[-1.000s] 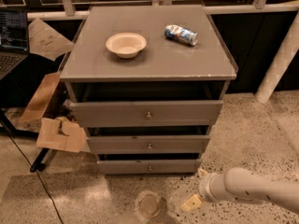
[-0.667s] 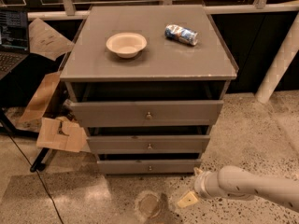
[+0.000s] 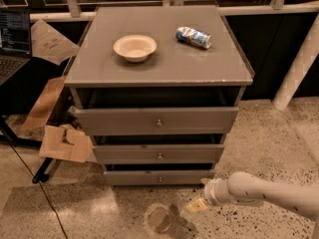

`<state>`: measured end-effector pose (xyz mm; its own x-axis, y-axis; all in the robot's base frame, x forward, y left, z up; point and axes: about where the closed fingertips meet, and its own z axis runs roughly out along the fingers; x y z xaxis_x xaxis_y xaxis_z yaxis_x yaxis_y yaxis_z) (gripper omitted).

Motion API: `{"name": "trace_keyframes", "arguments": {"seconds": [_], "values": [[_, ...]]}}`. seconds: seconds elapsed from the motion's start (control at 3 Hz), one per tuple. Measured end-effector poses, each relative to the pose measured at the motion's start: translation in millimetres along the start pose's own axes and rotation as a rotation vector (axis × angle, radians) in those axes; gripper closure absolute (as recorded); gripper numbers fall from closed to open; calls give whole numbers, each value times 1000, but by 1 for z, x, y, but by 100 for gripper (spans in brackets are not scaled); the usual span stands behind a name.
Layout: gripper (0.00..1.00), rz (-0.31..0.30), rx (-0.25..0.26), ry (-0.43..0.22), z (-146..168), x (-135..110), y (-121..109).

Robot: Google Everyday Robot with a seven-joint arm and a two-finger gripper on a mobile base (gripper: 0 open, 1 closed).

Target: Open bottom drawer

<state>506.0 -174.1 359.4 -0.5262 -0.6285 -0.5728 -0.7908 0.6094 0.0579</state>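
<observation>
Cabinet with three grey drawers, seen from above and in front, with the arm entering from the lower right. Over the last second the gripper (image 3: 200, 194) has travelled left and downward across the floor, closing on the cabinet's lower right corner; nothing else in the scene has moved. The approach is therefore under way, but the pull has not begun. The bottom drawer (image 3: 124, 178), the slimmest front and the one nearest the floor, sits under the middle drawer (image 3: 124, 154) and the top drawer (image 3: 119, 121), and its small round knob (image 3: 160, 179) is untouched. The gripper is now just beside the right end of the bottom drawer front, at about its height and well to the right of the knob. Its two fingers appear spread apart with nothing between them, one tip (image 3: 196, 206) low over the floor, the other towards the drawer's corner. The pale forearm (image 3: 269, 193) lies nearly level and low, running rightward out of view. As a judgement, the gripper will next close where it is, away from the knob, before drawing back. A bowl (image 3: 134, 47) and a crushed can (image 3: 193, 37) rest on the cabinet's top surface (image 3: 164, 66), clear of the work.
</observation>
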Motion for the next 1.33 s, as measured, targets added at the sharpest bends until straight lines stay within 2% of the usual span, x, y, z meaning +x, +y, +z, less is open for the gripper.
{"name": "trace_keyframes", "arguments": {"seconds": [1.0,1.33], "values": [[89,0,-1,0,0,0,0],[100,0,-1,0,0,0,0]]}}
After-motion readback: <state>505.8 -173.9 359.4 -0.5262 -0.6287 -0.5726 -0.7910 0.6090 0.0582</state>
